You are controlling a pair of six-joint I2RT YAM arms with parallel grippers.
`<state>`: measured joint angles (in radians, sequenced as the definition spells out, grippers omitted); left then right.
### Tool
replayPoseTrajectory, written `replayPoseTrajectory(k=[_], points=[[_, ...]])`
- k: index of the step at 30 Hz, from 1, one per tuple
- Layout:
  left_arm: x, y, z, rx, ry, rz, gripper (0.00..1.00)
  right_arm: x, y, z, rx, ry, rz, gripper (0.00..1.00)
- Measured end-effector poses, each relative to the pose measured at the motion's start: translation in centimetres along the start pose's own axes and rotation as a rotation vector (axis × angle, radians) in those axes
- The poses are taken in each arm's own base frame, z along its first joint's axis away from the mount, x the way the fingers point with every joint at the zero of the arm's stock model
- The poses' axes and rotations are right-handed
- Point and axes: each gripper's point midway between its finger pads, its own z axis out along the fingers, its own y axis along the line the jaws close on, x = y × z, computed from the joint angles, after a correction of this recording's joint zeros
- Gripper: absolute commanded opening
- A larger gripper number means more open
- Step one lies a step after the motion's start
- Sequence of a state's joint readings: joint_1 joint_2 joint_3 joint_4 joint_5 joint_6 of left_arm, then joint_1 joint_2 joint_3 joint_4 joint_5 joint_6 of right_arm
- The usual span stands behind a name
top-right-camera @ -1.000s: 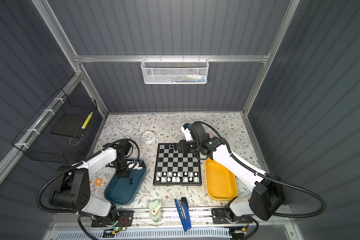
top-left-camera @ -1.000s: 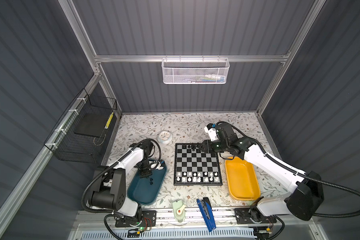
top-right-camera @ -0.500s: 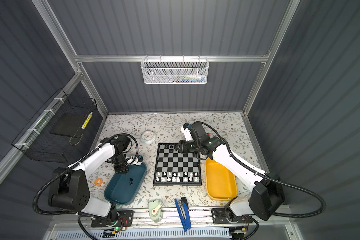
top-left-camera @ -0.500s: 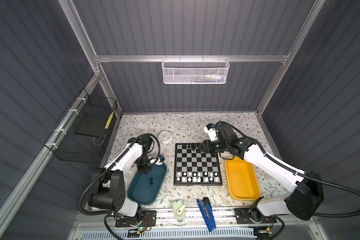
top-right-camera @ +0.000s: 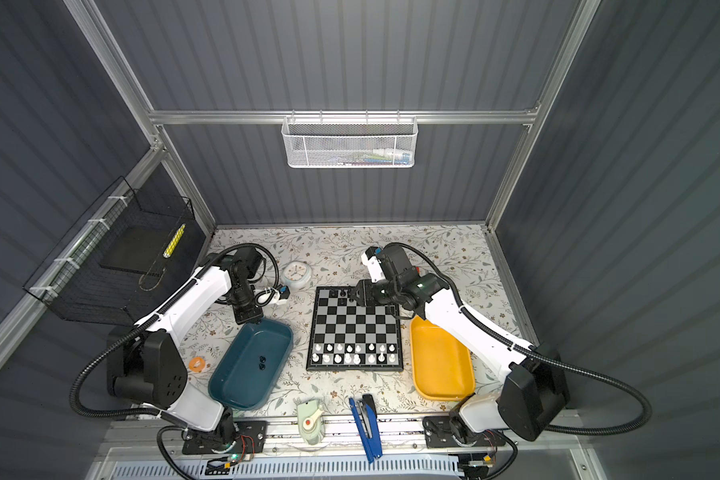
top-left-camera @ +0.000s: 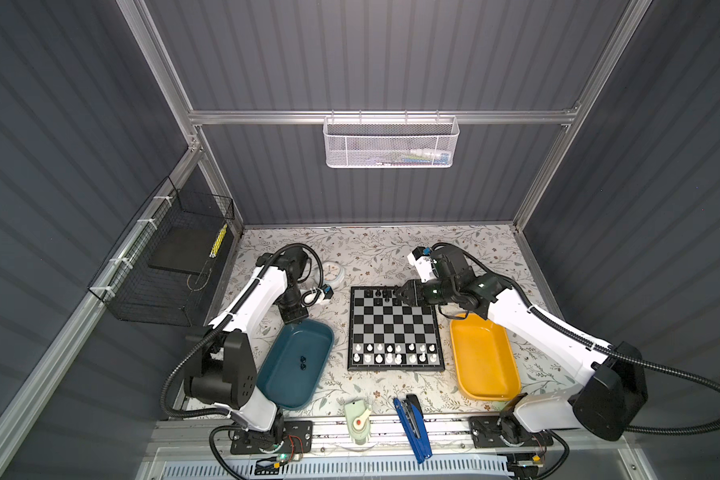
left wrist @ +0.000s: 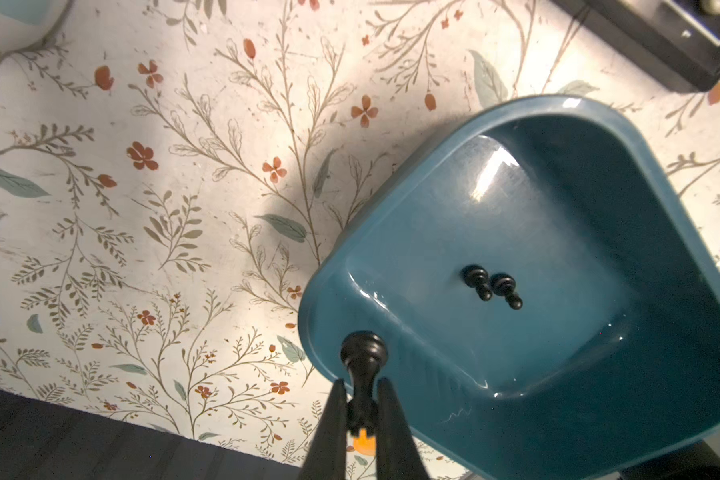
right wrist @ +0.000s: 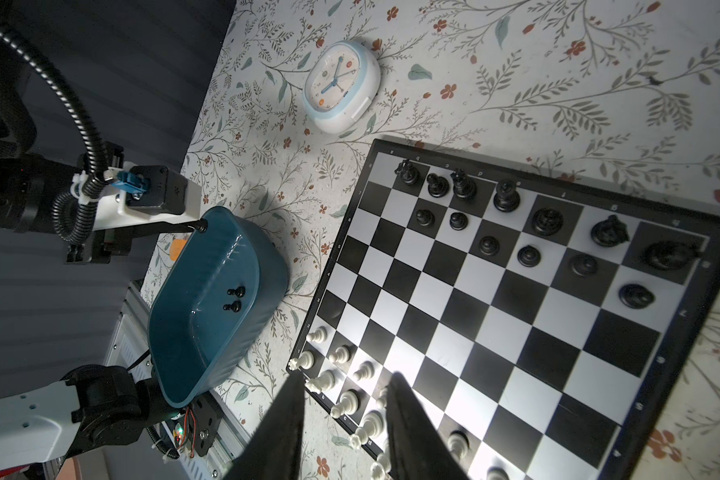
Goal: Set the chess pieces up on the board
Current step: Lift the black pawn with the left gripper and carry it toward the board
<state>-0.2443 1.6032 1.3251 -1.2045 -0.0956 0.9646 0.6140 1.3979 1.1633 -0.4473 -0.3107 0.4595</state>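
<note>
Black back-row piece, pinched by its head in our left gripper [left wrist: 360, 409] at frame bottom, may slip; two pawns [left wrist: 491, 286] lie in the tray [left wrist: 558, 104] beyond. Mid-frame over the board [top-left-camera: 393, 328], our right gripper [top-left-camera: 402, 296], parted and empty, could topple black pieces [top-left-camera: 378, 293].

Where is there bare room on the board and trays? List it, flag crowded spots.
Bare: the four middle rows of the chequered square chessboard, between black chessmen on the far rows and white chessmen on the near ones; the yellow oblong tray. Crowded: both ends, the right claw over the far edge. The teal oblong tray holds two black pieces.
</note>
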Motion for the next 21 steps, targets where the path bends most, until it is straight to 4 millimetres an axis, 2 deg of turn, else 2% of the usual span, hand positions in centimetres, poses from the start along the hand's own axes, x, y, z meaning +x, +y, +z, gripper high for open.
replayPoseTrajectory(k=[6,10,21], points=[[-5.1,1.5,-1.4,-0.05,-0.046,0.059,0.06,-0.1,0.1,-0.1,-0.005,-0.01,-0.004,0.35],[-8.0,2.1,-1.7,-0.055,-0.075,0.079,0.06,0.2,0.0,-0.4,-0.005,-0.012,-0.004,0.35],[-12.6,5.0,0.7,-0.033,-0.095,0.052,0.06,1.0,-0.1,-1.5,-0.002,-0.023,-0.006,0.36]])
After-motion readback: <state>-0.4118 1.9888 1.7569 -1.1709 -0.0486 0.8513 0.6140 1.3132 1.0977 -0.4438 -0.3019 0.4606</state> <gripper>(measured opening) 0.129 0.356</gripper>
